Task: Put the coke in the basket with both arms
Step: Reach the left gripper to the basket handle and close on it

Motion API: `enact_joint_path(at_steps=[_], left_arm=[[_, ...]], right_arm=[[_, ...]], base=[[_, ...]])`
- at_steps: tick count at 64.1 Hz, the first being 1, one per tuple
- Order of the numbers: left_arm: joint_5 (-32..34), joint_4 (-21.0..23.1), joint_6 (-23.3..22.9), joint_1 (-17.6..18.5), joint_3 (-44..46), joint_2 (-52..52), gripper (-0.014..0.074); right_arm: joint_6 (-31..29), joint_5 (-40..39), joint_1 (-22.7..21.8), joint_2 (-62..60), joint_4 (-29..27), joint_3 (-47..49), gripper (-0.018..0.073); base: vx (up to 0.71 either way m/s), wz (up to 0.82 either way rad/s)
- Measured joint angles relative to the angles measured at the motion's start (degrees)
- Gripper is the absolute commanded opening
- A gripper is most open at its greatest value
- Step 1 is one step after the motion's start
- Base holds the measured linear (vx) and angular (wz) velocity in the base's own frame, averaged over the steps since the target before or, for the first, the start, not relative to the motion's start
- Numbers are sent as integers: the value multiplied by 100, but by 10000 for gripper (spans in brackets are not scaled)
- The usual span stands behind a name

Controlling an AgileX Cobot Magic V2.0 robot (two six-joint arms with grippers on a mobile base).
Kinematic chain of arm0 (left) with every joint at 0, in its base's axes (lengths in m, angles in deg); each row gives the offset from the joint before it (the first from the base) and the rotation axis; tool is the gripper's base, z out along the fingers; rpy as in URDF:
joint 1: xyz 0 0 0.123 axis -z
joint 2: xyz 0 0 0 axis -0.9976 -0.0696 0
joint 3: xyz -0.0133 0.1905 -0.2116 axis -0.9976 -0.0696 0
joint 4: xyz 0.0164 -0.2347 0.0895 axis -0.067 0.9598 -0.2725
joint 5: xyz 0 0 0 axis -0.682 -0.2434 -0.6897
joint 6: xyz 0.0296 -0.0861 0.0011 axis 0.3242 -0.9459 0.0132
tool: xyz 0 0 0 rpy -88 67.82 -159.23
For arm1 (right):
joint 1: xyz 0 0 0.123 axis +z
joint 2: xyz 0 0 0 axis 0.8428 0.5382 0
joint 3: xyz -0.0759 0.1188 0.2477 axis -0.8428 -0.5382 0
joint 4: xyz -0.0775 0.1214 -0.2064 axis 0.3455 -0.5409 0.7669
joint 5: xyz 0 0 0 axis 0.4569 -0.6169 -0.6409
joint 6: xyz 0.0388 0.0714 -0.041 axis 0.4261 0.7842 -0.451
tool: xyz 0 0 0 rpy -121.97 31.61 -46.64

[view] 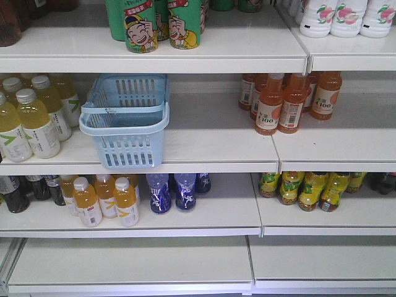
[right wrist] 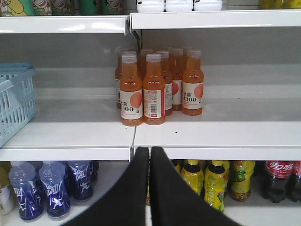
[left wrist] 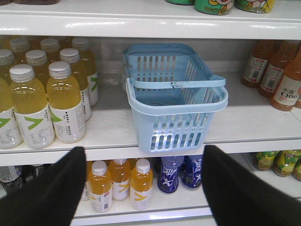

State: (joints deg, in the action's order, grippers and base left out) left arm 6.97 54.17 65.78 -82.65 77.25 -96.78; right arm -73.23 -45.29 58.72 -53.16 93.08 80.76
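Note:
The light blue basket (view: 127, 120) stands on the middle shelf, its front overhanging the shelf edge, and nothing shows inside it. In the left wrist view the basket (left wrist: 174, 101) is straight ahead and above my left gripper (left wrist: 144, 149), which is open with nothing between its black fingers. A corner of the basket (right wrist: 14, 101) shows at the left of the right wrist view. My right gripper (right wrist: 150, 150) is shut and empty, in front of the middle shelf's edge. The coke (right wrist: 281, 180) stands on the lower shelf at the far right, its cap hidden behind the shelf edge.
Pale yellow drinks (view: 34, 120) stand left of the basket and orange drinks (view: 288, 99) to its right. The lower shelf holds orange-yellow bottles (view: 105, 198), blue bottles (view: 173, 192) and yellow-green tea bottles (view: 309, 189). Green cans (view: 161, 25) and white bottles (view: 340, 15) sit on the top shelf.

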Motion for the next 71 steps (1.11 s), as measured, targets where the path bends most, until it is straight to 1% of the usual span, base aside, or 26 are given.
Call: enact_joint_path(at_steps=[6, 8, 11, 15, 18, 21, 22, 28, 31, 34, 38, 56, 71], left_arm=[[59, 85, -67, 0, 0, 0, 590], [116, 230, -143, 0, 0, 0, 590], [260, 565, -327, 0, 0, -25, 590], [477, 1175, -568, 0, 0, -120, 590], [619, 1828, -719, 0, 0, -267, 590], [710, 2373, -813, 6, 0, -414, 590], [744, 2654, -838, 13, 0, -500, 590], [917, 4013, -899, 77, 0, -997, 590], [1006, 4553, -905, 126, 6, -1261, 590], [1035, 4969, -910, 153, 44, -1529, 590], [1050, 5312, -910, 210, 170, -1885, 590], [660, 6129, -924, 464, 1435, -3490, 590], [493, 6969, -924, 511, 2353, -4632, 590]], right_arm=[[0, 0, 0, 0, 0, 0, -10], [0, 0, 0, 0, 0, 0, -10], [0, 0, 0, 0, 0, 0, -10], [0, 0, 0, 0, 0, 0, -10], [0, 0, 0, 0, 0, 0, -10], [0, 0, 0, 0, 0, 0, -10], [0, 0, 0, 0, 0, 0, -10], [0, 0, 0, 0, 0, 0, -10], [0, 0, 0, 0, 0, 0, -10], [0, 0, 0, 0, 0, 0, -10], [0, 0, 0, 0, 0, 0, -10], [0, 0, 0, 0, 0, 0, -10], [0, 0, 0, 0, 0, 0, -10]], base=[[0, 0], [0, 0], [0, 0], [0, 0], [0, 0], [0, 0], [0, 0], [0, 0], [0, 0], [0, 0], [0, 0], [0, 0], [0, 0]])
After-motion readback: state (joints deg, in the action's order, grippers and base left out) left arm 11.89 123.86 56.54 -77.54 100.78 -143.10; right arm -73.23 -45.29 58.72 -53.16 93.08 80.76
